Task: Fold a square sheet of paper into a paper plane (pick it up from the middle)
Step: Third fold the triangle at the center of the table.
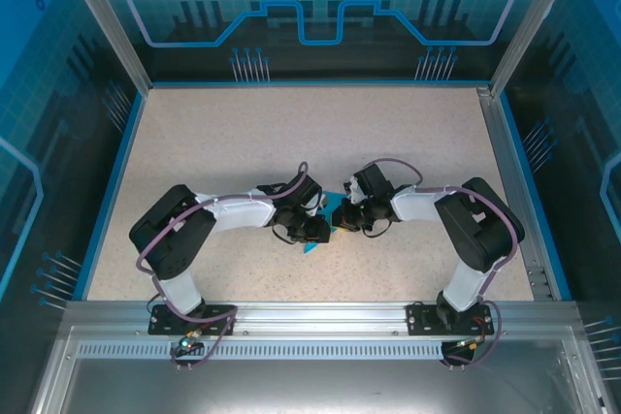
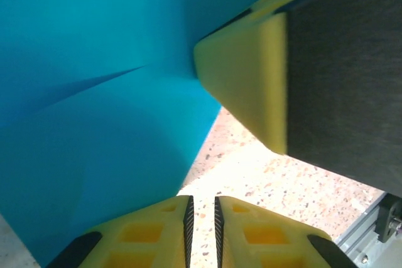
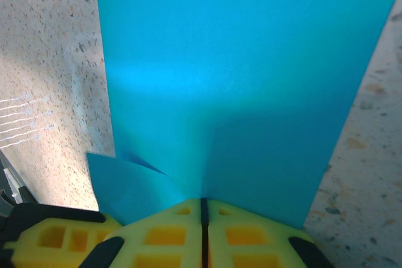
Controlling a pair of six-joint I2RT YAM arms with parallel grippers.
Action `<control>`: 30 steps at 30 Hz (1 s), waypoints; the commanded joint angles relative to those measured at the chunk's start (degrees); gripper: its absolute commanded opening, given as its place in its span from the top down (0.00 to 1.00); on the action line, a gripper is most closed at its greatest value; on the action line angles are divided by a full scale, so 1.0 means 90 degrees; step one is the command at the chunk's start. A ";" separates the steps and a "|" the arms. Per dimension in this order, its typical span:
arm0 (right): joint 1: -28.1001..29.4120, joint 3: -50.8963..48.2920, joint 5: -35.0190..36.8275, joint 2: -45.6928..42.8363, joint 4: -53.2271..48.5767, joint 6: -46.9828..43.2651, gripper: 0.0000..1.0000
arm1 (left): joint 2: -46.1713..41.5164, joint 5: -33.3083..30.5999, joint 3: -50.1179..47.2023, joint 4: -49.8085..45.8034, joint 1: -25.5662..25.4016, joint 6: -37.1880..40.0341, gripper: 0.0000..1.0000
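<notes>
The square sheet of paper (image 1: 332, 208) is plain cyan and lies creased at the middle of the table, between my two grippers. In the right wrist view the paper (image 3: 239, 80) rises straight out of my right gripper (image 3: 202, 202), which is shut on its near edge, with a short crease fanning off to the left. My left gripper (image 2: 202, 200) has a narrow gap between its fingers; bare table shows through it and the paper's (image 2: 113, 92) edge lies just left of them. A yellow finger (image 2: 251, 73) of the right gripper stands close above. From above, the left gripper (image 1: 315, 232) and right gripper (image 1: 342, 220) almost touch.
The speckled beige table (image 1: 243, 143) stretches wide behind and beside the arms. A blue rim (image 1: 112, 181) bounds it, and a metal rail (image 1: 310, 315) runs along the near edge. Frame posts (image 1: 102, 21) stand at the back corners.
</notes>
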 commanded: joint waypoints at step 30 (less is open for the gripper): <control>0.0033 0.0036 0.0985 0.0243 -0.1071 -0.0341 0.92 | -0.0198 0.1186 -0.1171 0.0487 0.0472 -0.0814 0.78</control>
